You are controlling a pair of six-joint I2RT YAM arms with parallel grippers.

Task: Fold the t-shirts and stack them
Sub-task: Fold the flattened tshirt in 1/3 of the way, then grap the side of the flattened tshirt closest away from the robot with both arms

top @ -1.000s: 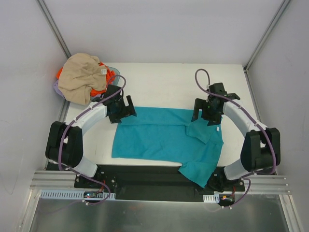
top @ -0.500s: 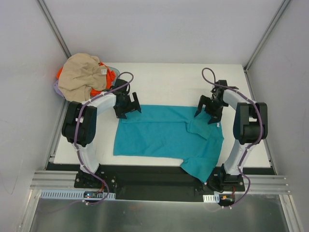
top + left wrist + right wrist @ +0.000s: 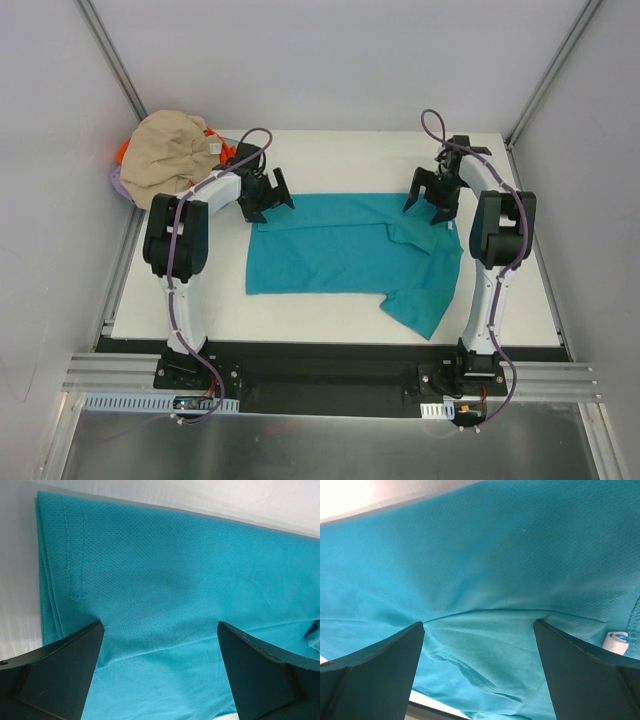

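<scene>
Arms (image 3: 208,190) outstretched: left tool (image 3: 272,205), right tool (image 3: 422,210) splayed

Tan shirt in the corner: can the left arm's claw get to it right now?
Probably yes. The left claw is open and grips nothing, sitting over the teal shirt. The tan shirt lies uncovered close by, and nothing stands between them.

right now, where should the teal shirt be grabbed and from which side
Take the teal shirt by its far edge, one corner per tool, coming down from above. It lies flat on the table, so only an edge offers cloth to pinch, and the far edge runs straight. The left tool and right tool are open over that edge.
</scene>
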